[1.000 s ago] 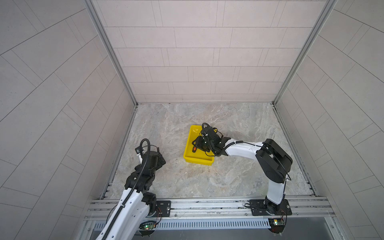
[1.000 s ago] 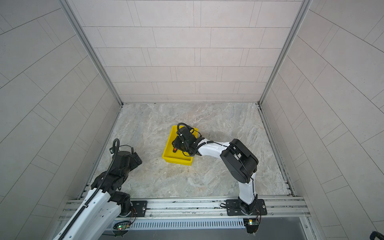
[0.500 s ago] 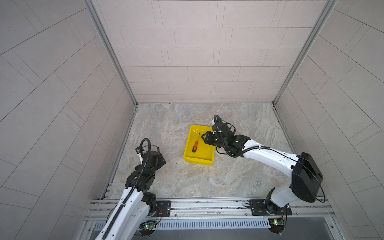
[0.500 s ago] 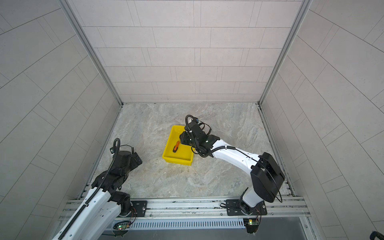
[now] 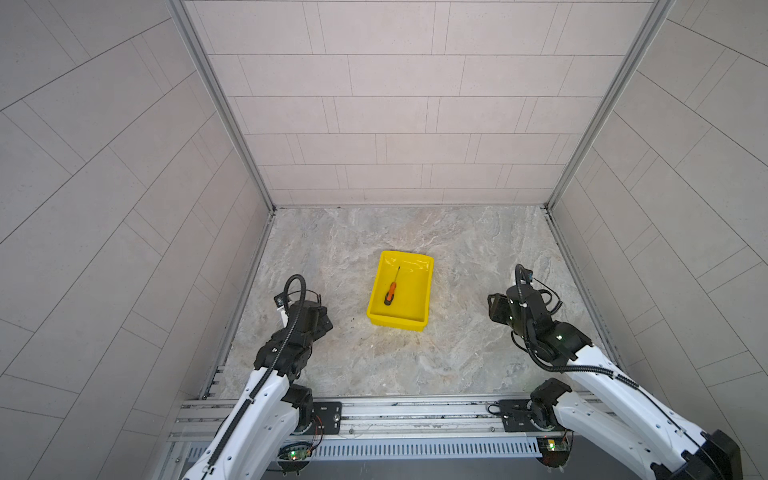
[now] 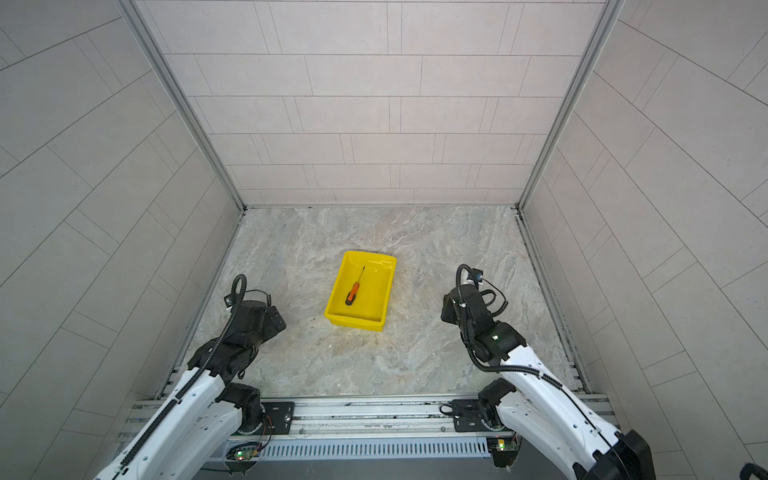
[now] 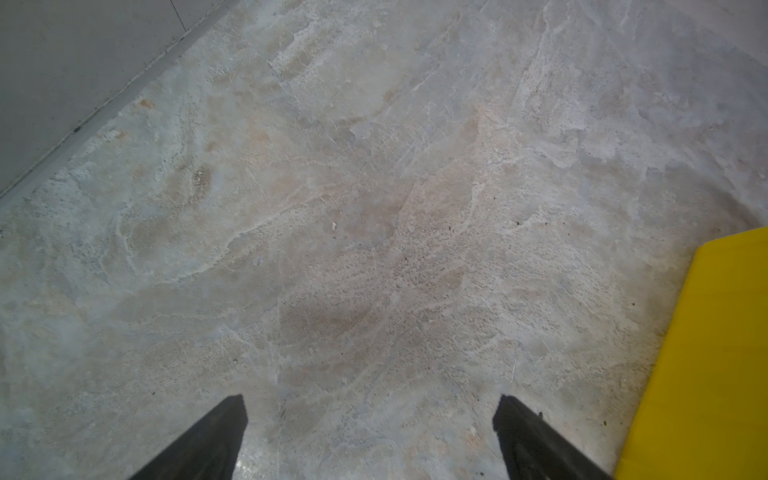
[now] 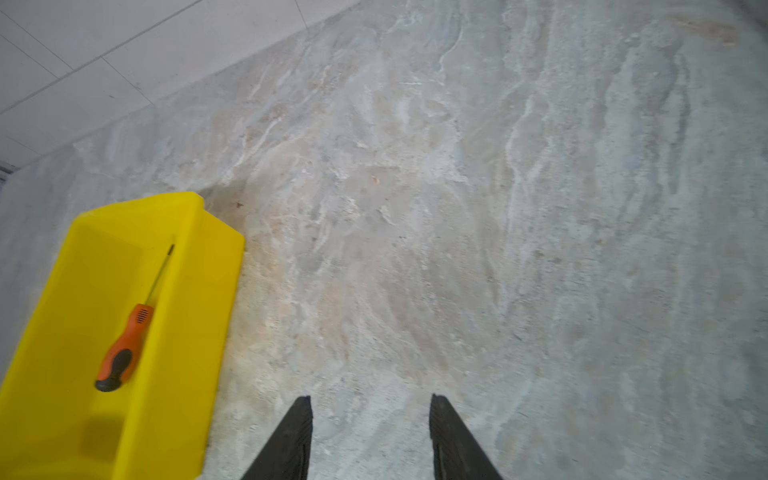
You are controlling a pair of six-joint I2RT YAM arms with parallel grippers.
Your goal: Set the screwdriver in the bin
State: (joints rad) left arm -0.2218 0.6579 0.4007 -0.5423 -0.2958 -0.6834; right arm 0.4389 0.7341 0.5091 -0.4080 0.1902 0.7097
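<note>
The screwdriver (image 5: 390,293) lies flat inside the bin (image 5: 411,301), its handle toward me and touched by nothing. My left jaws and right jaws both stand apart and empty over bare worktop (image 5: 457,353), well clear on either side. I judge the job done.

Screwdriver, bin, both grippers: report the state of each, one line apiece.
screwdriver: lying flat inside the bin, gripped by nothing.
bin: upright on the tabletop, holding only the screwdriver.
left gripper: open, empty, over bare tabletop beside the bin.
right gripper: open, empty, over bare tabletop, apart from the bin.
</note>
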